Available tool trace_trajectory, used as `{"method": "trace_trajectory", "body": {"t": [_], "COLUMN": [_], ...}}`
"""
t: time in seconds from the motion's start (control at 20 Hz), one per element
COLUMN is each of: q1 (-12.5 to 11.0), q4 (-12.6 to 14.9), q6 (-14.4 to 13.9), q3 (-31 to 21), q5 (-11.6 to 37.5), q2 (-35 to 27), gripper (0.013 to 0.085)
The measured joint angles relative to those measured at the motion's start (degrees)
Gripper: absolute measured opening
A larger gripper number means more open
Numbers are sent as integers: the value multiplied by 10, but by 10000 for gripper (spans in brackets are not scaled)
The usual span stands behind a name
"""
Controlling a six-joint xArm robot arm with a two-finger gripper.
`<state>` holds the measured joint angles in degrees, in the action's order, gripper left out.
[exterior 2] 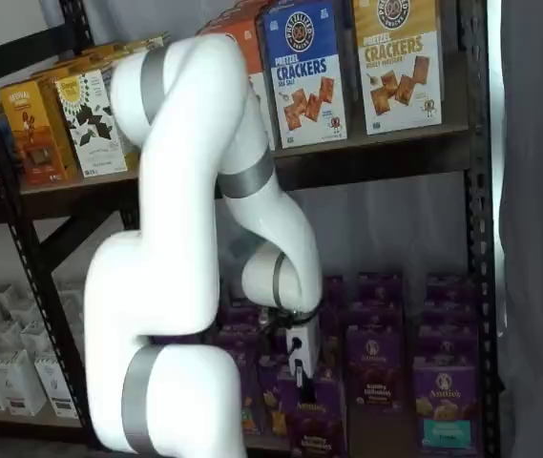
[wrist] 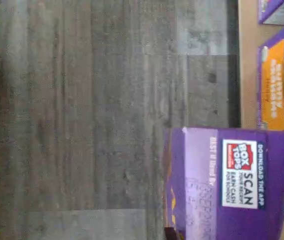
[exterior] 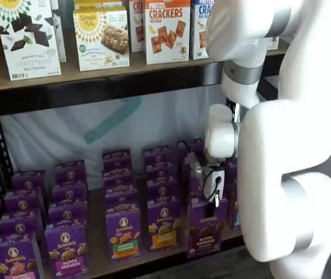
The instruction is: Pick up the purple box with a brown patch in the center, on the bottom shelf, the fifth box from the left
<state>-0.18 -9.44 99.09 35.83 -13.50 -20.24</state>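
The purple box (exterior: pixel 205 229) with the brown band and dark cookies stands at the front of its row on the bottom shelf (exterior: pixel 98 258), a little forward of the neighbouring front cartons. It also shows in a shelf view (exterior 2: pixel 315 425). My gripper (exterior: pixel 213 195) comes down onto its top edge and is shut on it; it shows in the other shelf view too (exterior 2: pixel 299 367). In the wrist view the box's purple top (wrist: pixel 231 180), with a Box Tops label, is close up and reaches out past the shelf's black front edge (wrist: pixel 234 75) over the floor.
A purple carton with an orange band (exterior: pixel 164 224) stands right beside the held box, also in the wrist view (wrist: pixel 276 90). A teal-band carton (exterior: pixel 123 232) is further left. More purple cartons fill the rows behind. The upper shelf (exterior: pixel 95 87) holds cracker boxes. Grey plank floor (wrist: pixel 107 120) lies below.
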Motion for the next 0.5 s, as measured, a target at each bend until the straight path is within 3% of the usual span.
{"method": "trace_trajectory", "body": {"t": [0.2, 0.5], "q1": [10, 25], "q4": [42, 68], "q6": [-50, -92], "q3": [-50, -113], "q5": [-4, -46], "q2": [55, 156], "gripper": [290, 290]}}
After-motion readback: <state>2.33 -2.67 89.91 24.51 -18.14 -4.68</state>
